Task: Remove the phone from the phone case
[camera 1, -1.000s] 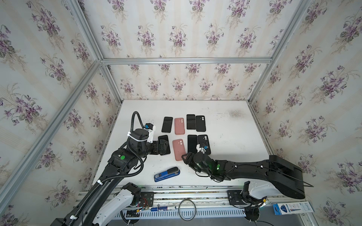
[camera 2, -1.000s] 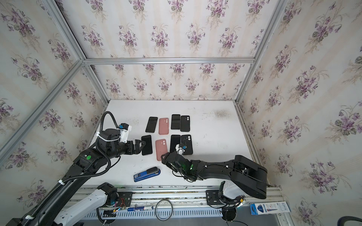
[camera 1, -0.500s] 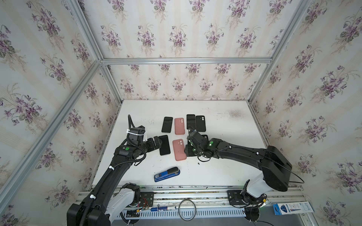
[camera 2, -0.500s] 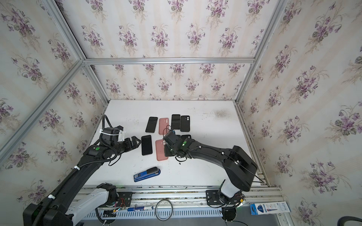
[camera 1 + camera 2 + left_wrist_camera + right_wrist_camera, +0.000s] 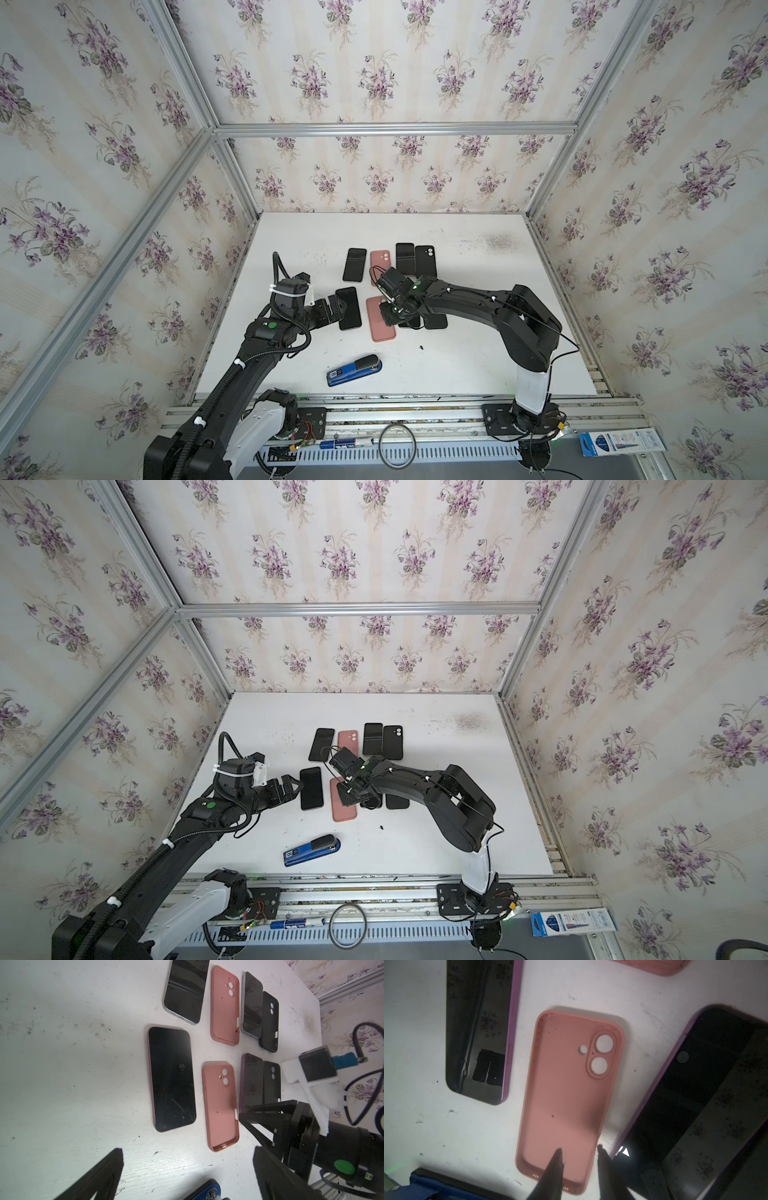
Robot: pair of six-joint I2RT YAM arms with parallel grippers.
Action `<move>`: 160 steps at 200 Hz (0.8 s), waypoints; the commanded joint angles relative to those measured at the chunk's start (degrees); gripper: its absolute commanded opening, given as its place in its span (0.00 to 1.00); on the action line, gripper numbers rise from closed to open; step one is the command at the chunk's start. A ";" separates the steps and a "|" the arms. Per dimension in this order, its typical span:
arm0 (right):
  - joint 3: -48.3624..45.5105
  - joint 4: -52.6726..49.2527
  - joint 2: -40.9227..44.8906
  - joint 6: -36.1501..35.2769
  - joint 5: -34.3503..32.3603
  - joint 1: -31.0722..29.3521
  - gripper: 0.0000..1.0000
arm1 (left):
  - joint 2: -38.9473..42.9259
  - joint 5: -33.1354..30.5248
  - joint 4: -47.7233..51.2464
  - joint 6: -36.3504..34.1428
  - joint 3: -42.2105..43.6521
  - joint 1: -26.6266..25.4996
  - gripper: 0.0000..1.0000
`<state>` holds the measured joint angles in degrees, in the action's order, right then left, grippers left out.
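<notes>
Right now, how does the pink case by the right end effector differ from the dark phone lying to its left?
The pink case is an empty shell, its inside and camera cut-outs showing; the phone is solid, dark screen up. The right end effector straddles the case's side wall; the phone lies untouched. The case is pink, the phone black with a purple edge. Both lie flat on the white table.

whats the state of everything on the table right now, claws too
near pink case, empty, open side up
far pink case, empty, open side up
near black case, empty
far black case, empty
four phones, screens up, out of the cases
blue stapler, shut, lying flat
left claw, open, holding nothing
right claw, partly open, astride near pink case's side wall
</notes>
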<state>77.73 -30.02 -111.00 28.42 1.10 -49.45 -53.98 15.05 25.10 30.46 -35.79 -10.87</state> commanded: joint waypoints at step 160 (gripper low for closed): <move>3.00 3.43 -6.57 6.97 -6.23 4.22 0.09 | -3.56 4.00 -9.51 -1.76 2.72 0.06 1.00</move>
<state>82.32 -27.75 -118.58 31.11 -1.30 -45.95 -57.25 17.91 18.57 29.02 -33.45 -10.87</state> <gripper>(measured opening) 0.095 0.996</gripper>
